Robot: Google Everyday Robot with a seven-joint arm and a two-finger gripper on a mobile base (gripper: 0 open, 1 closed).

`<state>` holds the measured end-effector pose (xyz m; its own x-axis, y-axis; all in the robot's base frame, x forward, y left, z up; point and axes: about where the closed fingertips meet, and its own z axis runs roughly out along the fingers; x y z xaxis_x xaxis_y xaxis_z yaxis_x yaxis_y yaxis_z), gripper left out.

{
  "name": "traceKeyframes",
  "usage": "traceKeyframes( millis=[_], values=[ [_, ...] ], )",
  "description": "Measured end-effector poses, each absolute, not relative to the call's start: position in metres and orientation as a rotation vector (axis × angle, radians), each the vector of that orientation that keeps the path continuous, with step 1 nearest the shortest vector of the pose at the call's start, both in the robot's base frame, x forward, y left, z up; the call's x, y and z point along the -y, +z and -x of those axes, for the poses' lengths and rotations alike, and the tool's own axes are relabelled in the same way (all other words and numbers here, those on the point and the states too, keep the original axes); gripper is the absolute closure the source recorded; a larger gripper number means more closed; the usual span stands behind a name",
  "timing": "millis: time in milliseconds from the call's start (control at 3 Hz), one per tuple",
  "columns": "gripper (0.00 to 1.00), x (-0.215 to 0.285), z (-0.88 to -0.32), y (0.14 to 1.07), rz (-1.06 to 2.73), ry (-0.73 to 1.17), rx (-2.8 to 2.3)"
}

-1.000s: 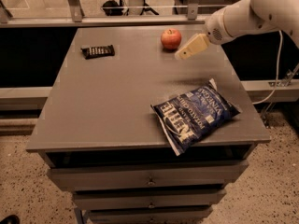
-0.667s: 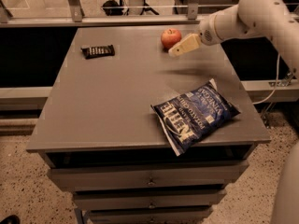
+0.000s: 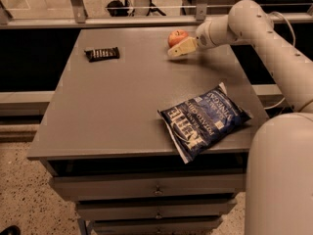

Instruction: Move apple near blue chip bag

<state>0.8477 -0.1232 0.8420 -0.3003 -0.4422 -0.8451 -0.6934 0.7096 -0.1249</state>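
The small red-orange apple (image 3: pixel 177 35) sits at the far side of the grey table (image 3: pixel 117 106), right of the middle. My gripper (image 3: pixel 179 49) reaches in from the right on a white arm and sits just in front of the apple, touching or nearly touching it and covering its lower edge. The large dark blue chip bag (image 3: pixel 203 120) with white lettering lies flat near the table's front right corner, well apart from the apple and the gripper.
A small black candy bar (image 3: pixel 101 54) lies at the table's far left. A metal rail (image 3: pixel 122 19) runs behind the table. Drawers (image 3: pixel 156 187) are under the top. My white body (image 3: pixel 283 180) stands at the lower right.
My arm has swung left and forward, bringing the gripper from the right of the apple to just in front of it. The apple, bag and candy bar have not moved.
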Motion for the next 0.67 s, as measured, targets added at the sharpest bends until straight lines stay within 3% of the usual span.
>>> traceKeyframes(
  millis=[667],
  values=[
    [0.49, 0.1056, -0.8666, 0.8407, 0.868, 0.377, -1.97]
  ],
)
